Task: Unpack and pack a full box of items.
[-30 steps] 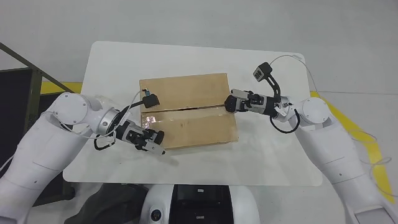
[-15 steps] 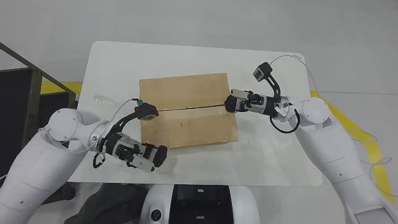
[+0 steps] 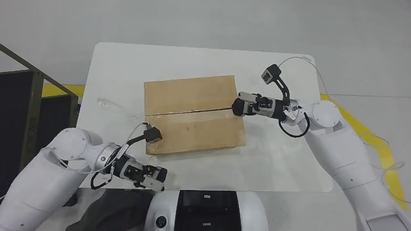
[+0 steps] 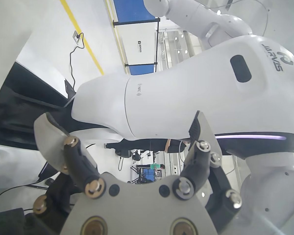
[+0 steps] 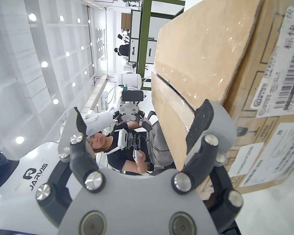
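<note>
The cardboard box is sitting closed in the middle of the white table, with its two top flaps meeting along a lengthwise seam. The right gripper is hovering at the box's right end, level with that seam. Its fingers are spreading wide and holding nothing. In the right wrist view one finger pad is lying close against the box's upper edge (whether it is actually touching, I cannot tell), and printed labels are covering that end face. The left gripper is hanging off the box's near left corner, on the robot's side and apart from the cardboard, its fingers gaping wide and empty.
</note>
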